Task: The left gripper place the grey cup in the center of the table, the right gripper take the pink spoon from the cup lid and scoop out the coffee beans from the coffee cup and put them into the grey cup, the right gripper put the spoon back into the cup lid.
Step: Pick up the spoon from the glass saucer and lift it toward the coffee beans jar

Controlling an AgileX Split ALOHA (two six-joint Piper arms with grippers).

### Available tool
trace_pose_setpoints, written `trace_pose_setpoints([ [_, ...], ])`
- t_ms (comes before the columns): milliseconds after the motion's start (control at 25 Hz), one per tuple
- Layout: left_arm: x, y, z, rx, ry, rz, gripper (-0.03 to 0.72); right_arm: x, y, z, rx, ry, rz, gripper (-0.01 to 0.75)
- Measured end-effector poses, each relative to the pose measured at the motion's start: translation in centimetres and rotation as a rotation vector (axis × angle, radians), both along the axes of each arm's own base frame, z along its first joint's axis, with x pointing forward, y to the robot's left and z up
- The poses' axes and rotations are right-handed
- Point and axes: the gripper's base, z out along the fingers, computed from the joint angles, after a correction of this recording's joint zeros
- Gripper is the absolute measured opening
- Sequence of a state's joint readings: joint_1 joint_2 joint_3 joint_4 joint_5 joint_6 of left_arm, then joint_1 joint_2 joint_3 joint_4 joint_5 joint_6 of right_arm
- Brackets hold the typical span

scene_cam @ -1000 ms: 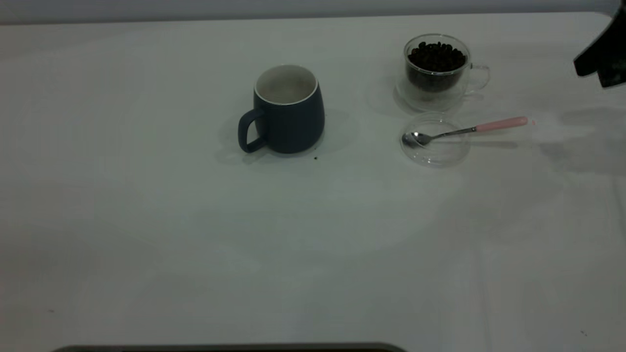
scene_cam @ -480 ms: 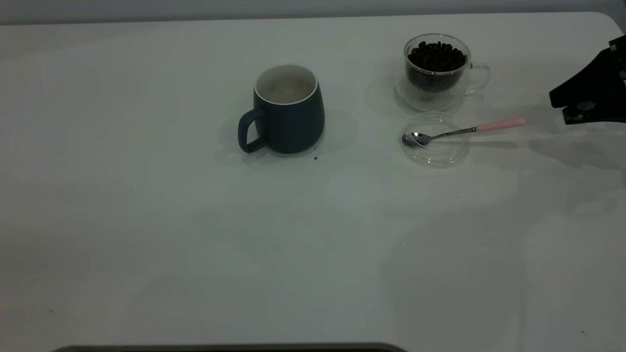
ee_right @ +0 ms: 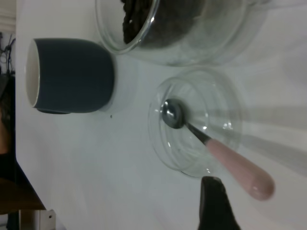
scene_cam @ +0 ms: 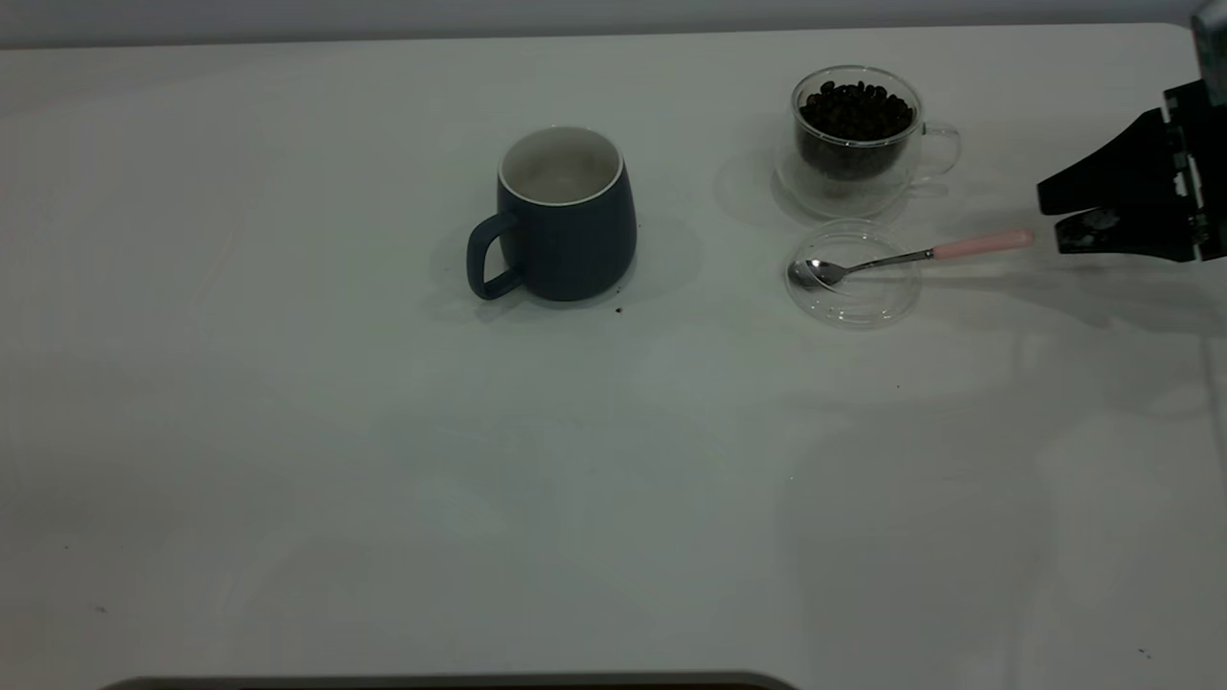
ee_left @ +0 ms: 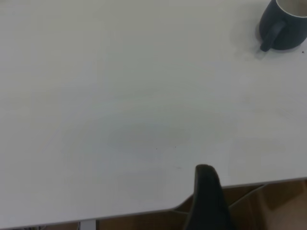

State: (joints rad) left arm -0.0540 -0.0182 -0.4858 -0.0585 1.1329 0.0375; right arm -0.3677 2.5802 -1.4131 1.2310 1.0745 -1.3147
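Note:
The grey cup (scene_cam: 566,216), dark with a pale inside, stands upright mid-table with its handle to the left. A glass coffee cup (scene_cam: 856,139) full of coffee beans (scene_cam: 856,110) stands at the back right. In front of it lies the clear cup lid (scene_cam: 851,273), with the pink spoon (scene_cam: 920,254) resting in it, bowl inside and pink handle (ee_right: 240,172) pointing right. My right gripper (scene_cam: 1053,217) is open, just right of the handle's end, not touching it. Only one finger (ee_left: 206,191) of my left gripper shows, over the table's near-left edge, far from the grey cup (ee_left: 283,24).
The white table (scene_cam: 383,460) reaches its right edge behind the right arm. A small dark speck (scene_cam: 618,310) lies beside the grey cup's base. A dark bar (scene_cam: 441,682) runs along the front edge.
My right gripper has come in from the far right edge, moving left and down to just beside the spoon handle's end. The cups, lid and spoon have not moved.

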Motion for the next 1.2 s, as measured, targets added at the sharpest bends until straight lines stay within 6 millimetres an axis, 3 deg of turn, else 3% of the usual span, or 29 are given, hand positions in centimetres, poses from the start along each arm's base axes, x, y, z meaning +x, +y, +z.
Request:
trace_pose_setpoints([
  [360,0.0,0.0,0.0,-0.001,0.001,0.001,0.565,-0.3,1.7,-2.0,0.05,0.03,0.004,0.492],
  [840,0.0,0.0,0.0,-0.001,0.001,0.001,0.565,0.0,4.5,-2.5,0.073,0.021,0.06,0.475],
  [960,0.0,0.0,0.0,-0.001,0.001,0.001,0.565,0.0,4.5,-2.5,0.068,0.021,0.06,0.404],
  [1200,0.0,0.0,0.0,-0.001,0.001,0.001,0.565,0.0,4.5,-2.5,0.075,0.02,0.06,0.096],
])
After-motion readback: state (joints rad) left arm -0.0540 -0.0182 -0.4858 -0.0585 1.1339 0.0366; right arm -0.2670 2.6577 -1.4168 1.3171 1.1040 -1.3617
